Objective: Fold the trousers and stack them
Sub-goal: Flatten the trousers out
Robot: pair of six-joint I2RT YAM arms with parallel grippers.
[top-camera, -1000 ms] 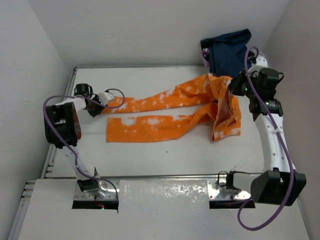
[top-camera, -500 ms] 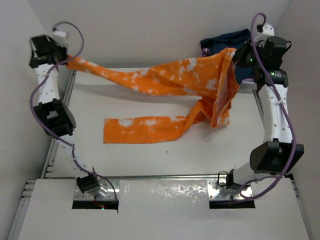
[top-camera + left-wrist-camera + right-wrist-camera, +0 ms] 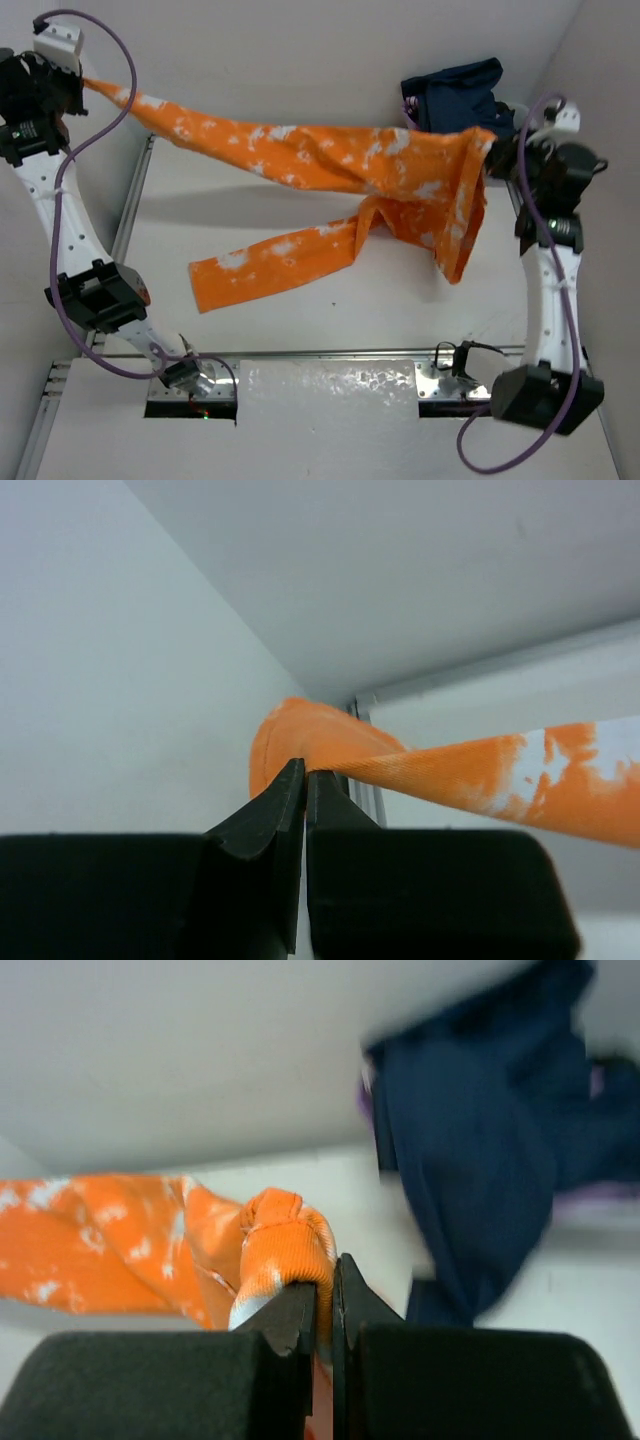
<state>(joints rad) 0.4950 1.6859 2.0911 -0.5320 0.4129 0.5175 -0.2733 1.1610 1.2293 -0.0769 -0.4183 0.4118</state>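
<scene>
The orange trousers (image 3: 330,160) with white splotches hang stretched in the air between both arms. My left gripper (image 3: 78,82) is raised high at the far left and shut on one leg's end (image 3: 300,742). My right gripper (image 3: 490,150) is up at the right, shut on the ribbed waist end (image 3: 285,1245). The other leg (image 3: 270,268) droops onto the white table, and a fold of cloth (image 3: 455,240) hangs below the right gripper.
A dark blue garment (image 3: 455,95) lies at the table's far right corner, close behind the right gripper, and fills the right of the right wrist view (image 3: 480,1150). White walls stand close on the left, back and right. A metal rail (image 3: 130,210) edges the table's left side.
Both arms have lifted the trousers off the table. The left gripper closed on the leg end and rose to the far left; the right gripper rose a little, so the cloth is drawn out.
</scene>
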